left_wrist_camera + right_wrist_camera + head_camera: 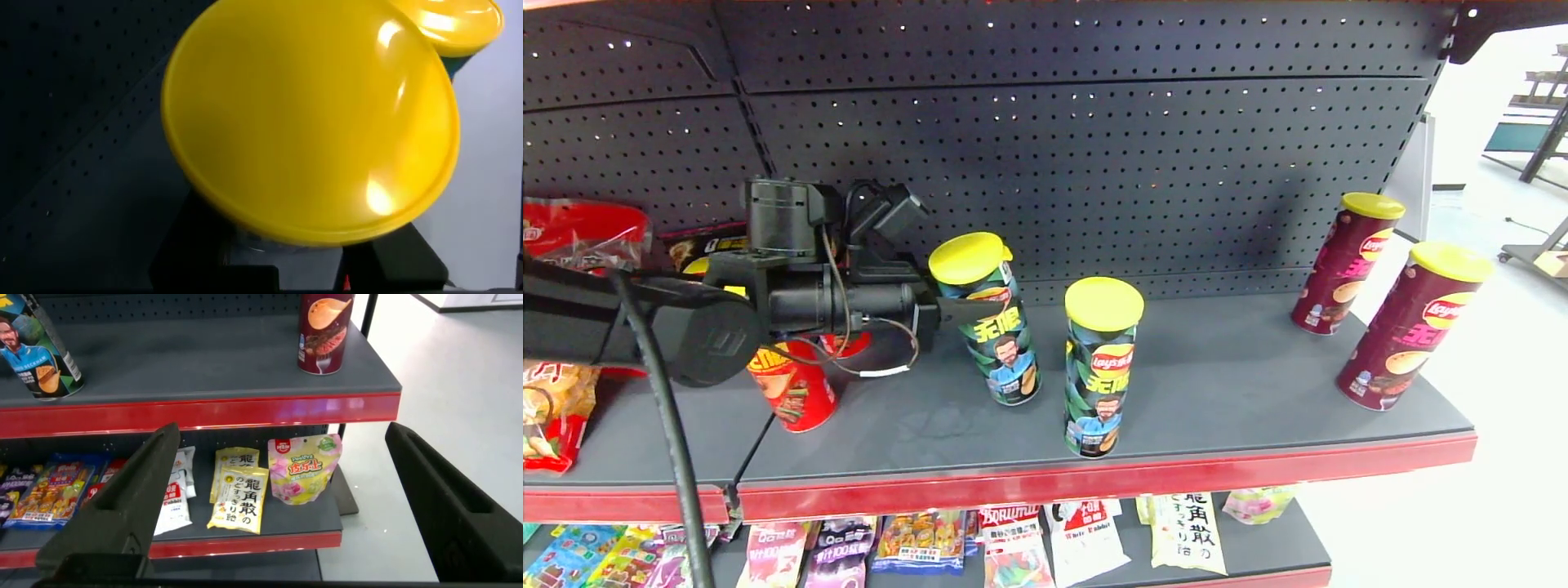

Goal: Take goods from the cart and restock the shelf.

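My left gripper (pixel 968 312) reaches in from the left and is shut on a green chip can (pixel 995 335) with a yellow lid, held just below the lid. The can leans slightly and its base is at the grey shelf (pixel 1225 384). Its yellow lid (pixel 310 122) looms close in the left wrist view. A second green chip can (pixel 1099 376) stands upright to the right of it, nearer the front edge, and its lid (pixel 459 24) shows beyond. My right gripper (pixel 282 437) hangs open in front of the shelf's red front edge (pixel 245 412), holding nothing.
Two maroon chip cans (pixel 1346 263) (pixel 1411 327) stand at the shelf's right end. A red can (pixel 796 392) and snack bags (pixel 556 408) sit on the left. The lower shelf holds several snack bags (pixel 306 467). A black pegboard (pixel 1094 163) backs the shelf.
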You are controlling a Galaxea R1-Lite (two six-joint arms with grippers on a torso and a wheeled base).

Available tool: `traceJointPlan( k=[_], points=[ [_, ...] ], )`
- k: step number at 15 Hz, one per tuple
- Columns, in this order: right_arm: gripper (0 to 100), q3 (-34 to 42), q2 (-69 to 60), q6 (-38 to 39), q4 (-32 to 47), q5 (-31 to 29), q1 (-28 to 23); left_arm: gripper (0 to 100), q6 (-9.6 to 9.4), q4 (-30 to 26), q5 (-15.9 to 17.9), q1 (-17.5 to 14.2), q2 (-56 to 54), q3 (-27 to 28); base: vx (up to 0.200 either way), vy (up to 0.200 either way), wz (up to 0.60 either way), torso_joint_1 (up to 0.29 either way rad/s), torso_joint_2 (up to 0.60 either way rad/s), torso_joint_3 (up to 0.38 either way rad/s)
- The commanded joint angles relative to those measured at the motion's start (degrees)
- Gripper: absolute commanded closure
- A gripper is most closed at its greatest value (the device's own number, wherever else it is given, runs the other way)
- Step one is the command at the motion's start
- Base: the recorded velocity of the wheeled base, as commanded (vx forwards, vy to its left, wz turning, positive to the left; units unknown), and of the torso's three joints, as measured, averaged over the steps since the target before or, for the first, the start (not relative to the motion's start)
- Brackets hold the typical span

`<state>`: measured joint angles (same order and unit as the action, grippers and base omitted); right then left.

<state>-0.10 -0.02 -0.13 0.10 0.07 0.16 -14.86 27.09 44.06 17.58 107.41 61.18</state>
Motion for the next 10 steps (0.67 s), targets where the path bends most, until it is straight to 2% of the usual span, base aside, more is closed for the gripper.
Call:
traceJointPlan(
  k=[1,3,10],
  points=[
    [0,0.01,0.02,-0.04,-0.01,0.01,0.02,100,-0.52,-0.02,-0.02,0.7,3.77,2.8,0.0,0.0,0.0,0.0,0.0,0.0],
    [0,0.01,0.02,-0.04,-0.01,0.01,0.02,100,-1.05,-0.19,-0.02,0.7,5.09,4.38,0.0,0.0,0.0,0.0,0.0,0.0],
    [0,0.01,0.02,-0.04,-0.01,0.01,0.02,100,-1.14,-0.72,-0.02,1.93,12.12,13.08,0.0,0.0,0.0,0.0,0.0,0.0]
  ],
)
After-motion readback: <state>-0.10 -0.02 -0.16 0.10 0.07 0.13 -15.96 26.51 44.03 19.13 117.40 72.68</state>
